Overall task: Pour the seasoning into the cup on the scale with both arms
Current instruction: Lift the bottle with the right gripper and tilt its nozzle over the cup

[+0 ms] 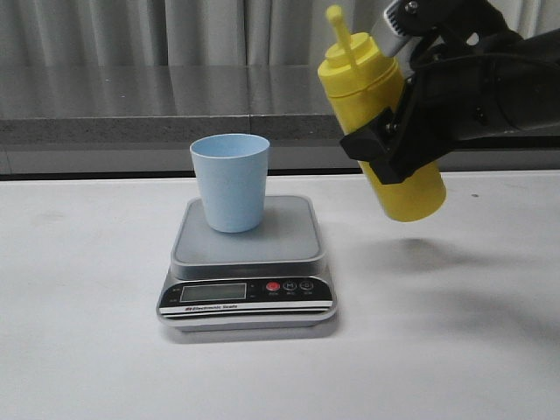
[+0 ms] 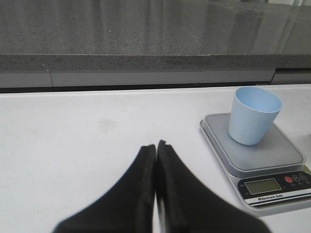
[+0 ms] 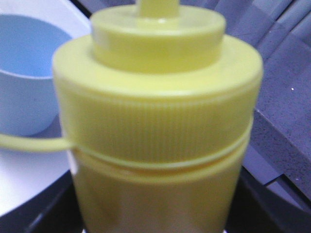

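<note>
Right gripper [image 1: 394, 144] pinches the bottle [image 1: 385, 131] mid-body; soft, squeezable plastic probably. Left gripper [image 2: 156, 148] fingers pressed together.

A plain white counter [image 1: 87, 332] fills the near part of the room, matte and evenly lit, with soft shadows falling on its right side. Behind it runs a long grey speckled stone ledge [image 1: 122, 129] with a glossy top that mirrors the pale light from behind, and a dark gap shows along its base where it meets the white surface. At the back hang light grey curtains [image 1: 131, 31] in vertical folds.
</note>
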You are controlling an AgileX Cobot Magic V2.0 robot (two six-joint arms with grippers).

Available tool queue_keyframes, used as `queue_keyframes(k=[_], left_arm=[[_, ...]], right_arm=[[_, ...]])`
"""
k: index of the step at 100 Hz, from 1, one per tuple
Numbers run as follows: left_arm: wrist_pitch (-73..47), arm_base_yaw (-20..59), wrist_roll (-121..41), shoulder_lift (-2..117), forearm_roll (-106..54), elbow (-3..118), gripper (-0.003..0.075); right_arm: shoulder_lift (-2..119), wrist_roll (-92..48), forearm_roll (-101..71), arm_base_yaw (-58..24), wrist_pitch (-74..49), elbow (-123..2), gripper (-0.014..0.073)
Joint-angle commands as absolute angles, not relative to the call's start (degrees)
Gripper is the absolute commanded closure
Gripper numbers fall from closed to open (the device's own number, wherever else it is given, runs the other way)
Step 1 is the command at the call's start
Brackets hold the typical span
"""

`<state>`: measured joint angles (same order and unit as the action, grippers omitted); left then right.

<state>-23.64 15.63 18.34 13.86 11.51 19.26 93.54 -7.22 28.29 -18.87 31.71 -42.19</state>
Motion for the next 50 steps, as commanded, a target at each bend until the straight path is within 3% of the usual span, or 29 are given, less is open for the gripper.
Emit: queue_keyframes(k=[1, 20, 50], left_arm=[[-19.1, 15.5, 18.9, 14.3, 11.3, 20.9, 0.0740], [-19.1, 15.5, 18.9, 14.3, 11.3, 20.9, 0.0740], [-19.1, 15.5, 18.9, 14.3, 11.3, 20.9, 0.0740]], right_arm=[[90.8, -7.8, 31.7, -19.5, 27.5, -47.0, 0.0372], [90.9, -7.8, 35.4, -22.0, 13.2, -53.9, 0.0372], [92.4, -7.8, 41.2, -26.0, 2.7, -61.0, 0.0375]])
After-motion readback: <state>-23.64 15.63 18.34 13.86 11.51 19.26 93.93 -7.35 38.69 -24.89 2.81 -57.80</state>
